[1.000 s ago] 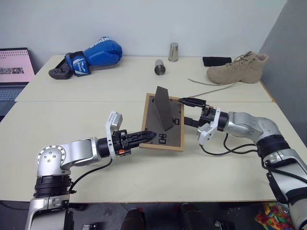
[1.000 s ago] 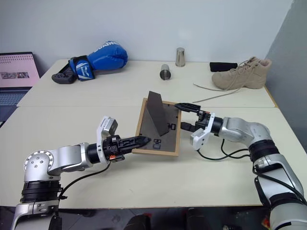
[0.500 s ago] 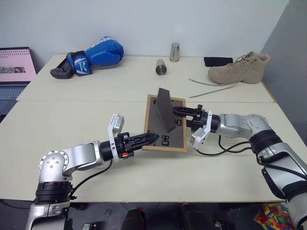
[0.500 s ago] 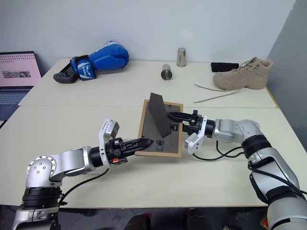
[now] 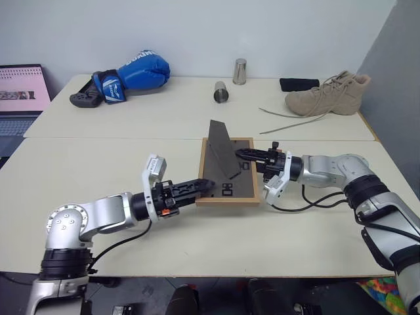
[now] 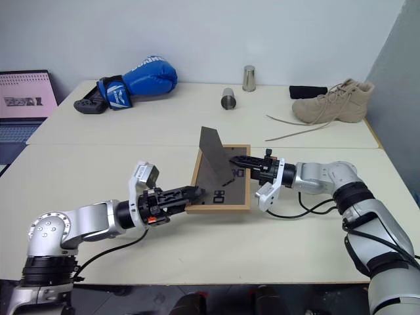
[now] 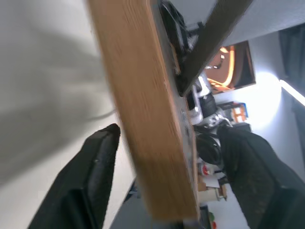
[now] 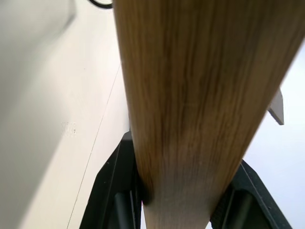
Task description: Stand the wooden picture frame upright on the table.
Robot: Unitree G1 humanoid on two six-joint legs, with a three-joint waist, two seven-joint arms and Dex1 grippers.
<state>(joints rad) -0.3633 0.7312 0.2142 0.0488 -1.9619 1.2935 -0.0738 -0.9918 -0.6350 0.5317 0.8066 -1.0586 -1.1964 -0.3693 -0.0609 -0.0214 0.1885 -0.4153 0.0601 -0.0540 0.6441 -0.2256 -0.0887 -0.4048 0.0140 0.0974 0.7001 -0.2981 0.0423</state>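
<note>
We see the wooden picture frame (image 5: pixel 228 174) just right of centre in the head view, back panel up, fold-out stand (image 5: pixel 221 149) raised, held up off the table (image 5: pixel 131 157). The right gripper (image 5: pixel 244 155) is clamped on the frame's right rail, the wood filling the gap between its 2 fingers (image 8: pixel 114 191). The left gripper (image 5: pixel 205 187) straddles the lower left corner with fingers (image 7: pixel 97 176) spread wide, off the wood.

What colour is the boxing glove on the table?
Blue with white lettering, the boxing glove shows best in the left eye view.
</note>
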